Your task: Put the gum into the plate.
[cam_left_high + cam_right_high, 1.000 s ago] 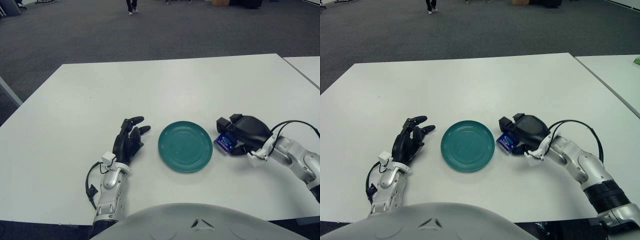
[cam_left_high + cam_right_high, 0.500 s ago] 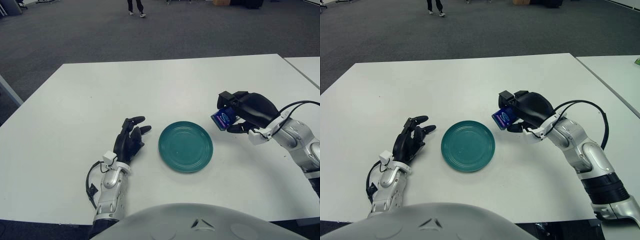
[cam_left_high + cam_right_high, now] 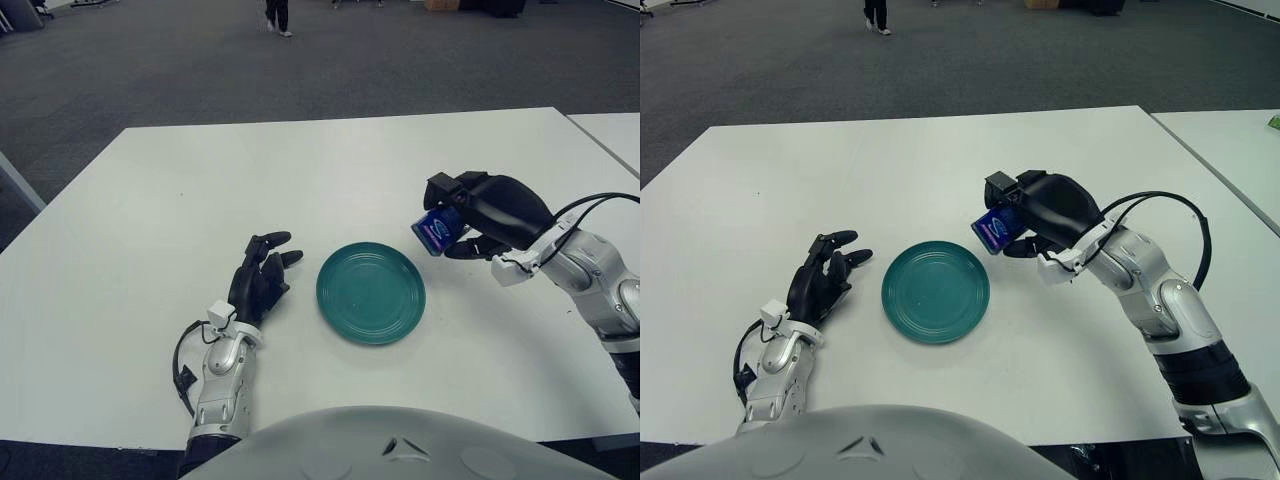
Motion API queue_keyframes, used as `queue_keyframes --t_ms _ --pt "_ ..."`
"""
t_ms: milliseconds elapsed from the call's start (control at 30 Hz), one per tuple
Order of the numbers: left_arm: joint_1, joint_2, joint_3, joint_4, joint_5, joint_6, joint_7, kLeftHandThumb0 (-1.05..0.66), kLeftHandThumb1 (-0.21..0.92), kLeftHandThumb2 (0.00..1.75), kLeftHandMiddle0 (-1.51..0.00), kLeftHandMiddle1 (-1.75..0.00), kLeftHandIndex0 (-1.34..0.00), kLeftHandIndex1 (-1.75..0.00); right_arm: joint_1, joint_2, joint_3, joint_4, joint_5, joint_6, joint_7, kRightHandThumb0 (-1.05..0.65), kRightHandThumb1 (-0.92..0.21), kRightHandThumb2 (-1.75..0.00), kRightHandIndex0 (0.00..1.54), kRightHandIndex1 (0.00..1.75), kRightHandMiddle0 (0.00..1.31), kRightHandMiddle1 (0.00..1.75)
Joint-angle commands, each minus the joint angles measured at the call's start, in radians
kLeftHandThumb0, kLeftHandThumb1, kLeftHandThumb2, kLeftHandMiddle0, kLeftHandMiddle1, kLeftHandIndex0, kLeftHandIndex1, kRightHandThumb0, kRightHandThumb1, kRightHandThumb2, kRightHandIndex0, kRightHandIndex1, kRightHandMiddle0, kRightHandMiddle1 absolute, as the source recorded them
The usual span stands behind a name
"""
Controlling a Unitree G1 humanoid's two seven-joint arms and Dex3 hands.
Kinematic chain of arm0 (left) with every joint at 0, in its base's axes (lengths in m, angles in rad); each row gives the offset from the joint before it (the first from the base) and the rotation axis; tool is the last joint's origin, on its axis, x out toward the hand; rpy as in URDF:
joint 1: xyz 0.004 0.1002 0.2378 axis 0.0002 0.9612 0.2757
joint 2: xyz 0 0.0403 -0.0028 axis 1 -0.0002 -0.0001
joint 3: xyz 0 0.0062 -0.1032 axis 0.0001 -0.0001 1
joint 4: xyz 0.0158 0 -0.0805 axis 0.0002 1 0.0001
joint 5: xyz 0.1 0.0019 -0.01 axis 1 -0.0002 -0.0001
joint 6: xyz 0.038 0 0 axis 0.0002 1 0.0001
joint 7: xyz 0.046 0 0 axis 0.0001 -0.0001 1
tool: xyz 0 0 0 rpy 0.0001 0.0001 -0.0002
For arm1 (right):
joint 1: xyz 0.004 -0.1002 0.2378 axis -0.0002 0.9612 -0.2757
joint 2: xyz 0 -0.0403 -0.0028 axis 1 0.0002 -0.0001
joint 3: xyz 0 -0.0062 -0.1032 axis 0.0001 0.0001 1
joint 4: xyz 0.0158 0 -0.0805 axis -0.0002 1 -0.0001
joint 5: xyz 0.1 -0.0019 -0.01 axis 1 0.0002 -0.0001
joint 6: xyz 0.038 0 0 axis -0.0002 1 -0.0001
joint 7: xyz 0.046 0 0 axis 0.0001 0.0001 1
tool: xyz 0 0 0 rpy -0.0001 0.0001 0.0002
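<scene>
**Gum held above the plate's edge**

The white tabletop (image 3: 150,200) stood in a wide room with a dark grey carpet floor (image 3: 180,70); at 12 o'clock, far away, a person's legs (image 3: 277,14) were visible. A second white table (image 3: 612,135) stood at 2 o'clock. The green plate (image 3: 371,293) lay near the front middle, with nothing in it. The right robot hand (image 3: 485,215) had its fingers clamped on the blue gum (image 3: 436,229), lifted off the surface at the plate's 2 o'clock. The left robot hand (image 3: 256,283), fingers spread, showed at the plate's 9 o'clock.
</scene>
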Motion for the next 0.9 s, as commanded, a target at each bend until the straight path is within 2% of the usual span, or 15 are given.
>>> queue_keyframes --t_ms 0,333,733,867 --pt "0.002 0.004 -0.002 0.019 -0.002 0.035 0.004 -0.76 0.92 0.76 -0.37 -1.07 -0.18 -1.31 -0.028 0.021 0.012 -0.026 -0.011 0.006 0.014 -0.41 -0.59 -0.96 0.59 1.75 0.40 1.75" --pt "-0.005 -0.006 -0.004 0.026 0.009 0.032 0.019 -0.76 0.92 0.77 -0.38 -1.07 -0.18 -1.31 -0.061 0.071 0.081 -0.033 -0.081 -0.009 0.015 -0.41 -0.58 -0.98 0.62 1.75 0.41 1.75" --pt "0.001 -0.007 -0.019 -0.001 0.014 0.054 0.021 -0.76 0.92 0.78 -0.38 -1.07 -0.18 -1.31 -0.094 0.189 0.221 0.102 -0.206 -0.055 -0.091 -0.40 -0.61 -0.95 0.60 1.75 0.40 1.75" --pt "0.004 -0.013 -0.021 -0.009 0.012 0.046 0.024 -0.76 0.92 0.77 -0.38 -1.08 -0.19 -1.32 -0.099 0.206 0.258 0.137 -0.241 -0.073 -0.125 -0.41 -0.58 -0.98 0.63 1.75 0.41 1.75"
